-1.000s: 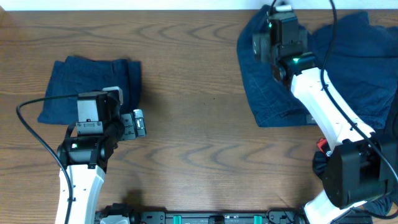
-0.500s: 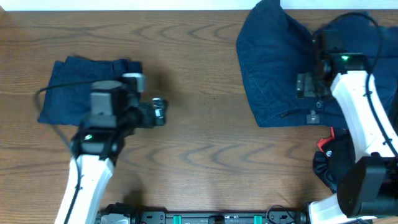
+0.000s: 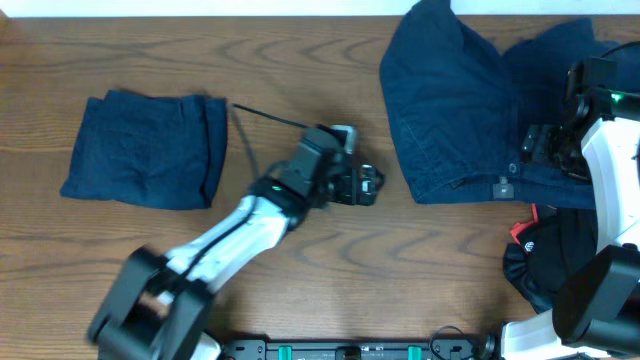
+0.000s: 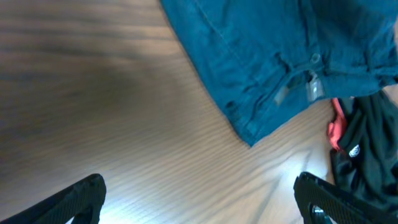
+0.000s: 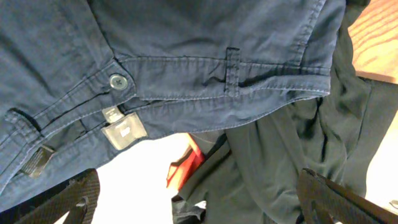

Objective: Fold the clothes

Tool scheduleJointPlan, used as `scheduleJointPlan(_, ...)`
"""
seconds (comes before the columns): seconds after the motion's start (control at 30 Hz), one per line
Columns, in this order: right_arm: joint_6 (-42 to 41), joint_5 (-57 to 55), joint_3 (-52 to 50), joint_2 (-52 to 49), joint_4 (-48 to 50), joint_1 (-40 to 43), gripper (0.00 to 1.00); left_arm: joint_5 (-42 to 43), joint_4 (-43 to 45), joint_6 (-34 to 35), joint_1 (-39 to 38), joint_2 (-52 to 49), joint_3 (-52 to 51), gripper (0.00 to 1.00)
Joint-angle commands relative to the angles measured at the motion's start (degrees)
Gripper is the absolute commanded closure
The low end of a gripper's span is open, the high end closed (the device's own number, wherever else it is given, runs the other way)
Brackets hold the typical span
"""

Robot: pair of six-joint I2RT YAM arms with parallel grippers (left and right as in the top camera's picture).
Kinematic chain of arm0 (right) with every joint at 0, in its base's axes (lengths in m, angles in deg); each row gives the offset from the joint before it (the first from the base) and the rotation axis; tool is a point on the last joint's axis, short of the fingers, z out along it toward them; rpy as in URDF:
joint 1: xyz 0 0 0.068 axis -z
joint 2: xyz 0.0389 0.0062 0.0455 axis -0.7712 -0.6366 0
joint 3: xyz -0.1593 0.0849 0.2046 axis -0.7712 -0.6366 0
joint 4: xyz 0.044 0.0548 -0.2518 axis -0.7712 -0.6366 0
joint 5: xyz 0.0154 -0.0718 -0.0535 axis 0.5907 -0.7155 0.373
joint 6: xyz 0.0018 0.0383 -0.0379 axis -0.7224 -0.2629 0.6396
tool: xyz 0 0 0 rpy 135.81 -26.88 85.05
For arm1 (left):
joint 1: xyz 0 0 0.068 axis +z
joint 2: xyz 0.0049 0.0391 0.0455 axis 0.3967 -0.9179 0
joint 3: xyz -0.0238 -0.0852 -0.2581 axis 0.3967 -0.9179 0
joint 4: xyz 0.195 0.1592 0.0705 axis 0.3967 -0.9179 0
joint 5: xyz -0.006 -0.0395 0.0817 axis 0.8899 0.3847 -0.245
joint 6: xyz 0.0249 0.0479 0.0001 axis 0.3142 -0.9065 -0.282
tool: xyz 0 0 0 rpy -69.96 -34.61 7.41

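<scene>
**A:** How are the jaws of the left gripper [image 4: 199, 202] standing?

**B:** They are standing wide apart, one finger showing at each lower corner of the left wrist view. Nothing is sitting between them. They are hanging over bare table [image 3: 300, 60], near the middle of the overhead frame.

**A:** And the right gripper [image 5: 199, 199]?

**B:** It is spread wide too, and it is gripping nothing. It is hovering at the right of the overhead frame, over the waistband of the trousers [image 3: 450, 110] and the black garment [image 3: 545, 260]. I cannot tell whether the fingers are touching the cloth.

**A:** Where are the clothes lying?

**B:** The trousers are lying spread and rumpled in the upper right of the overhead frame. Their button [image 5: 117, 81] and a small tag [image 5: 124, 132] are showing in the upper left of the right wrist view. The black garment is bunching just below them at the lower right, with a red scrap [image 3: 522, 232] peeking out between the two. A folded garment [image 3: 145, 148] is lying flat at the left, well apart from both grippers.

**A:** What about the surface and the room?

**B:** Brown wood grain is running across the whole table. Of the room, only a pale strip [image 3: 200, 8] is showing along the top edge.
</scene>
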Motion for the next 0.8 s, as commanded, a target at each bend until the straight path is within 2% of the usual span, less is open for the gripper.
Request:
scheduleJointPlan(0.0,0.2,0.2,0.0,2.4,-0.4,0.2,0.01,0.1,4.5,10.1,-2.3,-6.3,0.7,0.02)
scheduleJointPlan(0.07,0.2,0.2,0.0,2.9,-0.4,0.2,0.01,0.1,8.7,13.9,-3.6,-10.2,0.7,0.02)
scheduleJointPlan(0.27,0.4,0.2,0.0,4.0,-0.9,0.2,0.01,0.0,22.5,19.6,-7.5,-17.9,0.8,0.02)
scheduleJointPlan(0.53,0.4,0.2,0.0,5.2,-1.3,0.2,0.01,-3.8,33.9,28.7,-10.8,-25.3,0.8,0.0)
scheduleJointPlan(0.63,0.4,0.3,0.0,6.0,-1.2,0.2,0.01,-4.1,37.5,30.4,-11.5,-27.5,1.5,0.08)
scheduleJointPlan(0.77,0.4,0.2,0.0,6.9,-1.2,0.2,0.01,-4.9,37.6,31.4,-12.6,-29.4,4.3,0.13)
